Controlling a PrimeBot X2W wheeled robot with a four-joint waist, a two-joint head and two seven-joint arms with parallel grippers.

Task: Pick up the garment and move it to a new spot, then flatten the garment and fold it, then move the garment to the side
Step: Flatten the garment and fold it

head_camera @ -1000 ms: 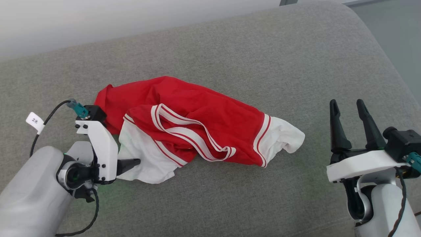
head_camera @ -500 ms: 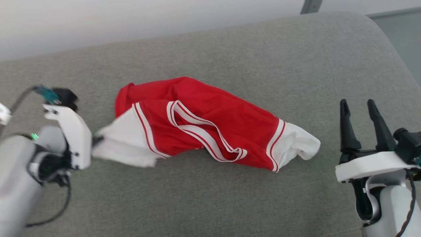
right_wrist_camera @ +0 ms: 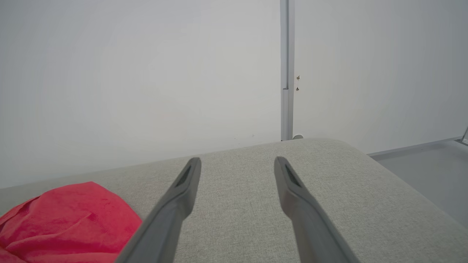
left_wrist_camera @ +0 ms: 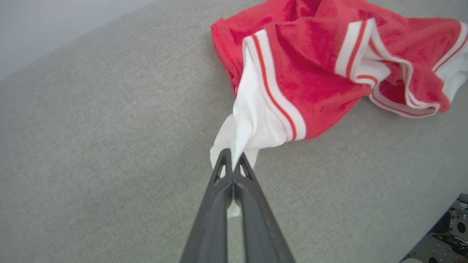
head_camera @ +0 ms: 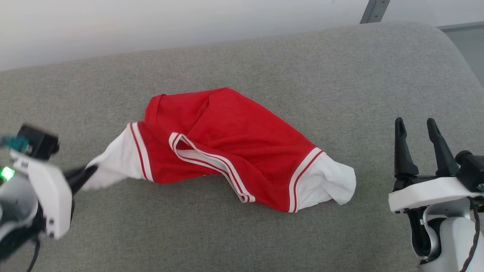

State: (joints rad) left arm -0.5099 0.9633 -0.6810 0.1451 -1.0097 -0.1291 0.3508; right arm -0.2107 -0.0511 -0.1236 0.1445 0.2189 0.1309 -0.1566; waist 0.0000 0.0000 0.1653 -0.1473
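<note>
Red garment [head_camera: 230, 147] x1, L pincer [head_camera: 90, 170] pinching it, R pincer [head_camera: 416, 126] wide

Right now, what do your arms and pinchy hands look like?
My left gripper and right gripper: two long, dark, pointed fingers each, on white brackets. The left has a green light and teal plug; a black cable trails by the right.
</note>
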